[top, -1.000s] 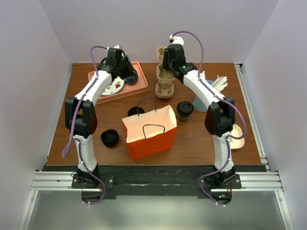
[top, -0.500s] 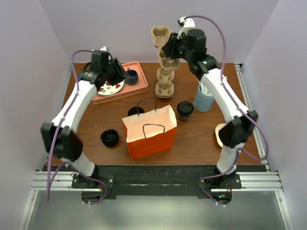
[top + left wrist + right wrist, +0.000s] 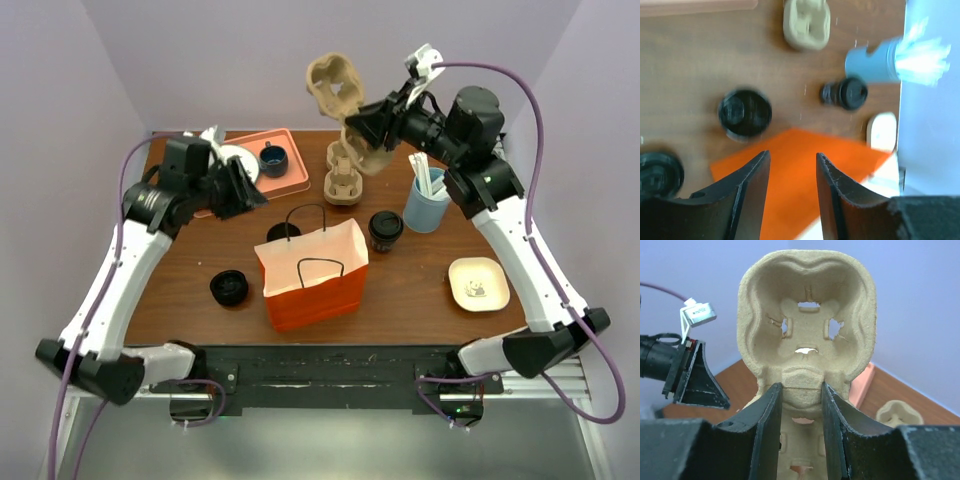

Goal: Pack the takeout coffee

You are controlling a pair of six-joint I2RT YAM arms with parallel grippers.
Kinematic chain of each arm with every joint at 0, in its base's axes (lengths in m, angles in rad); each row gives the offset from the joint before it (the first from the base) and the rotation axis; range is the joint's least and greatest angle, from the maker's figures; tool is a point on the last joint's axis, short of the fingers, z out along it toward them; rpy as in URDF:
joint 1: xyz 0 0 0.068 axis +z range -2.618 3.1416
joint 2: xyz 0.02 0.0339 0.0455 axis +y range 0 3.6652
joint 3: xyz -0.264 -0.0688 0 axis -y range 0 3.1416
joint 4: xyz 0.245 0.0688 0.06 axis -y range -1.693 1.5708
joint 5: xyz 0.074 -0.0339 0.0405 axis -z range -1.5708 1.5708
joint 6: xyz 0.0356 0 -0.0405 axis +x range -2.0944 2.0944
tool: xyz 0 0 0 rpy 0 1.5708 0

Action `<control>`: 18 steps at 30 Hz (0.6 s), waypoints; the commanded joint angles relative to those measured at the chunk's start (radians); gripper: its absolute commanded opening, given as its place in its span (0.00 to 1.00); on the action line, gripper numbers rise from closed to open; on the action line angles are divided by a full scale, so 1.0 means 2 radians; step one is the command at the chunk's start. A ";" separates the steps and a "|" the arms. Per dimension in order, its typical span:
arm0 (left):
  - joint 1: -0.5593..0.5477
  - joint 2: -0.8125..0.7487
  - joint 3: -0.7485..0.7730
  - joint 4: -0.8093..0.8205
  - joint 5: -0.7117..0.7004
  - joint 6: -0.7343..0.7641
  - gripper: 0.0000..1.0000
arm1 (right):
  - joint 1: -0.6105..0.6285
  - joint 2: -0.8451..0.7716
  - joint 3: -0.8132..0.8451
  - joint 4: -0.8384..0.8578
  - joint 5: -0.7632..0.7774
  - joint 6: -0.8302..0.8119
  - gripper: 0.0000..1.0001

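Observation:
The takeout coffee (image 3: 385, 228), a dark cup with a black sip lid, stands on the table right of the orange paper bag (image 3: 312, 275). It also shows in the left wrist view (image 3: 845, 93), beyond the bag (image 3: 790, 175). My left gripper (image 3: 240, 186) is open and empty, raised to the far left of the bag, with nothing between its fingers (image 3: 792, 157). My right gripper (image 3: 366, 128) is shut on a tan pulp cup carrier (image 3: 335, 88) and holds it high above the table's far side. The carrier's middle ridge is clamped between the fingers (image 3: 801, 395).
A second dark cup (image 3: 282, 233) stands just behind the bag. A low black lid-like piece (image 3: 229, 288) lies left of it. Another pulp carrier (image 3: 343, 182), a blue cup of straws (image 3: 427, 203), a white plate (image 3: 478, 283) and a pink tray (image 3: 290, 180) also stand on the table.
My right arm has lifted the carrier off the stack, higher and towards the front. My left arm has drawn back from the pink tray towards the bag.

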 commanded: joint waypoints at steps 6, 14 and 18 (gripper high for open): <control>-0.016 -0.125 -0.050 -0.152 0.076 -0.017 0.46 | 0.006 -0.060 -0.094 0.122 -0.180 0.039 0.13; -0.016 -0.144 -0.091 -0.148 0.108 -0.006 0.47 | 0.026 -0.081 -0.132 0.193 -0.225 0.091 0.13; -0.016 -0.143 -0.111 -0.114 0.135 -0.010 0.47 | 0.044 -0.087 -0.139 0.200 -0.238 0.107 0.13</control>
